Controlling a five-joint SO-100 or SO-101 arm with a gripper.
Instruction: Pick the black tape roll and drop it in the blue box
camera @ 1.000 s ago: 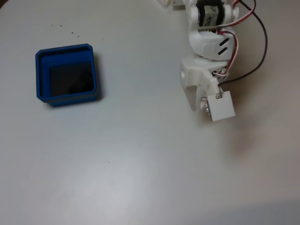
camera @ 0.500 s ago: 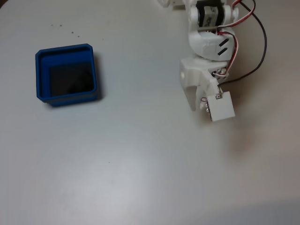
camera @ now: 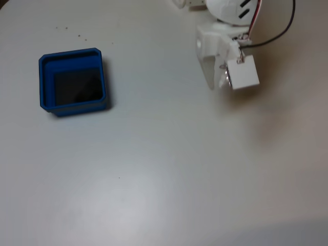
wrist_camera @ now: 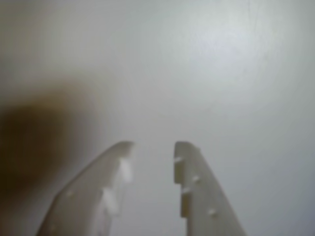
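Pincer (wrist_camera: 151,150) slightly parted, empty, above bare bench (camera: 169,169); blue box (camera: 73,82) sits near the left edge. Tape roll, likely light and stiff, seemingly best gripped across its rim.

Glossy blue plastic box (camera: 73,106), smooth pale table (camera: 169,169), matt white plastic tool (wrist_camera: 153,147)

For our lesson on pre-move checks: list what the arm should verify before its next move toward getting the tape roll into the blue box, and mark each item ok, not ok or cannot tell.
1. Gripper open with nothing between its fingers: ok, a bare gap shows in the wrist view.
2. Black tape roll located: not ok, I cannot find it in the fixed or wrist view.
3. Blue box upright, its floor free: ok.
4. Table between arm and box free of obstacles: ok.
5. Wrist view sharp enough to guide a grasp: not ok, it is blurred, with a dark smudge at left.
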